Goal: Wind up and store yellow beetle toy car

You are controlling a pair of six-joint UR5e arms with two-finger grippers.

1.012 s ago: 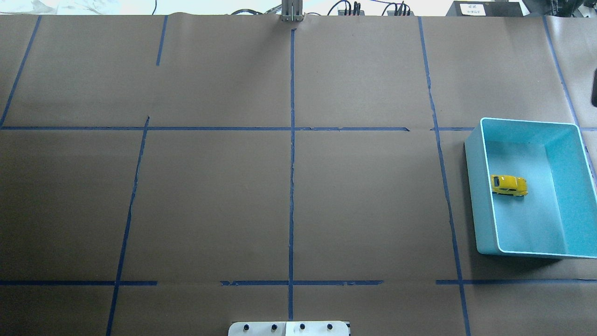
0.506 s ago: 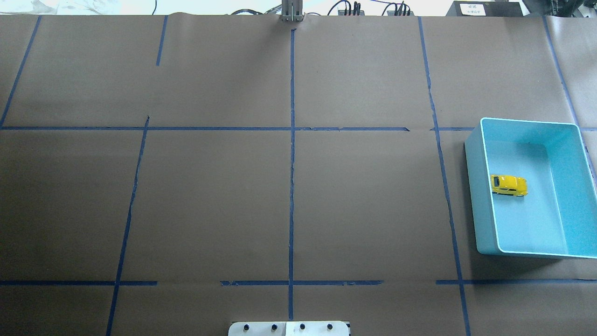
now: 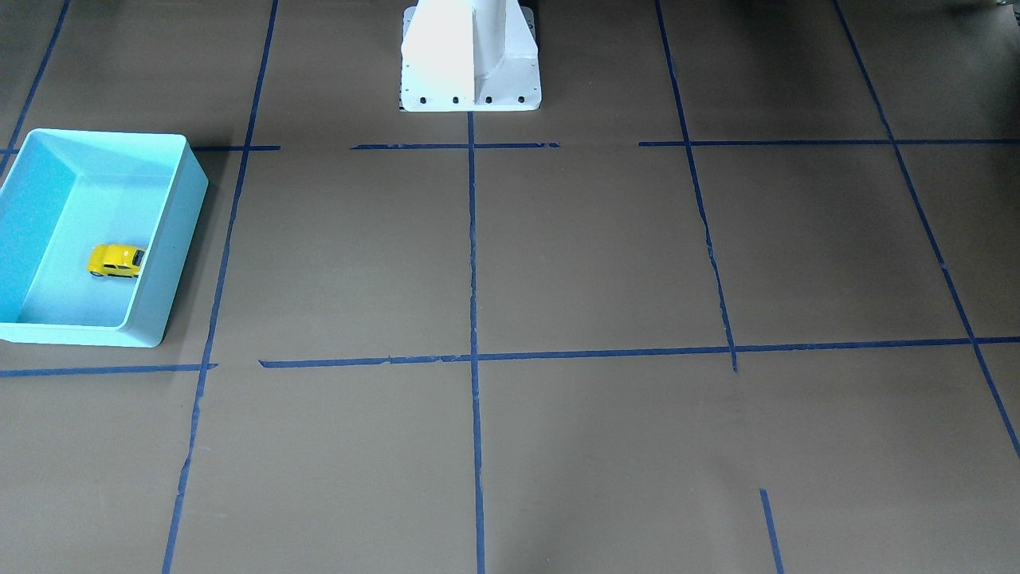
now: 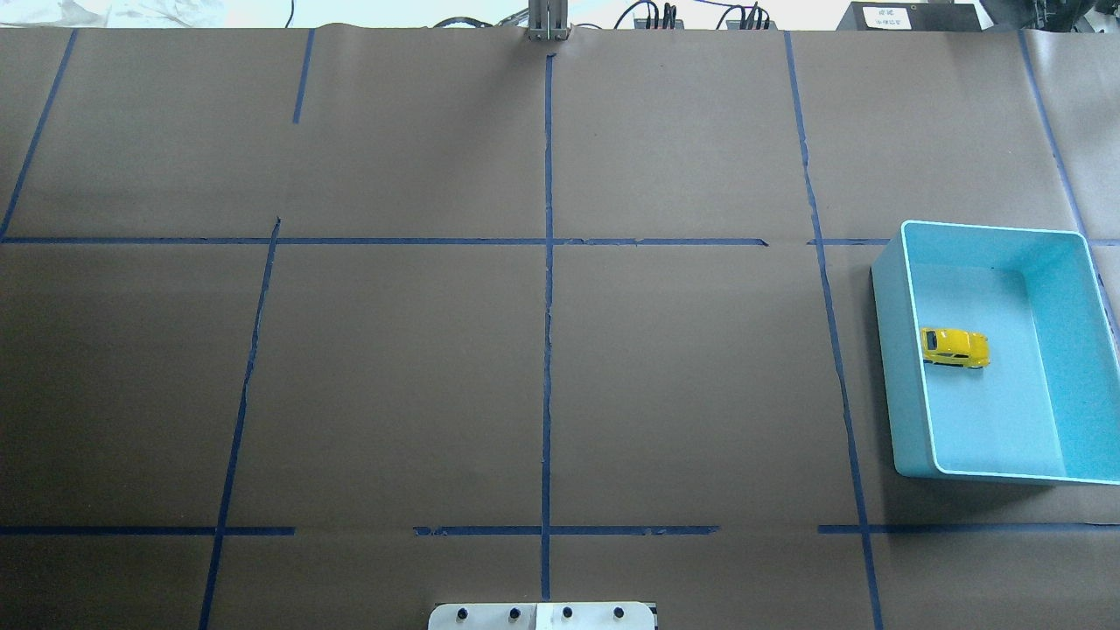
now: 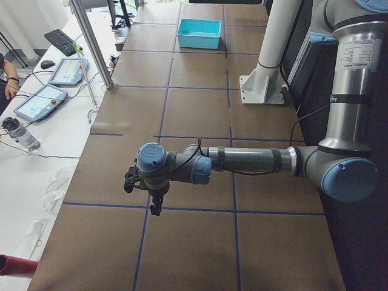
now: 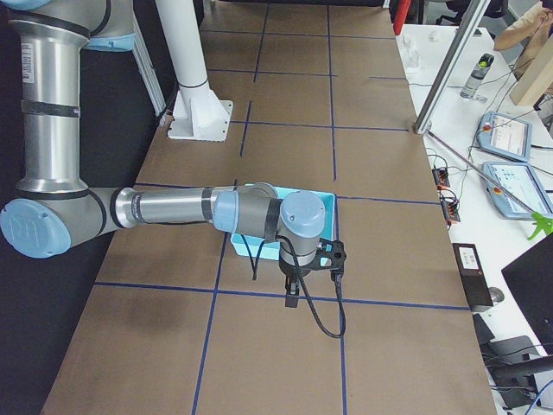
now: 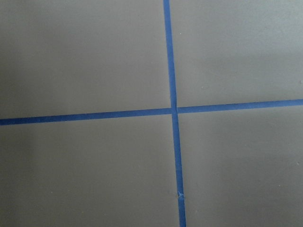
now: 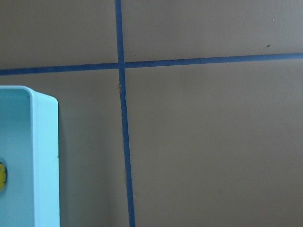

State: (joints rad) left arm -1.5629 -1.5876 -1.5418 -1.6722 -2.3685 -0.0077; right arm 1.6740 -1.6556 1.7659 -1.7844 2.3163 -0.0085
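Obs.: the yellow toy car [image 4: 955, 347] is sitting on its wheels inside the turquoise bin [image 4: 888, 367], at the robot's right end of the bench [image 4: 394, 367]. It is lying just beside the bin wall that faces the bench centre. Whether they are touching is not resolvable. The right wrist view is catching only a bin corner and a sliver of yellow at its edge.

Jaws: both are showing only in the side views, so I am recording released or clenched as cannot tell. Nothing is visibly hanging from either. The left arm [image 5: 248, 160] is reaching out high over bare paper, well apart from the bin. The right arm [image 6: 173, 207] is hovering near the bin's edge.

Status (judgement): the car is lying in storage, but whether its spring is wound is not readable here.

Risks, if a pick is coming:
- The car is crowding the wall, leaving little room for one finger, so a descent may be striking the rim and shoving the bin.
- The rounded, tiny body may be slipping out of a pinch.
- A wound car may be rolling off on release.

Count: 1 car, 1 bin, 2 arms, many blue tape lines [image 4: 548, 350].
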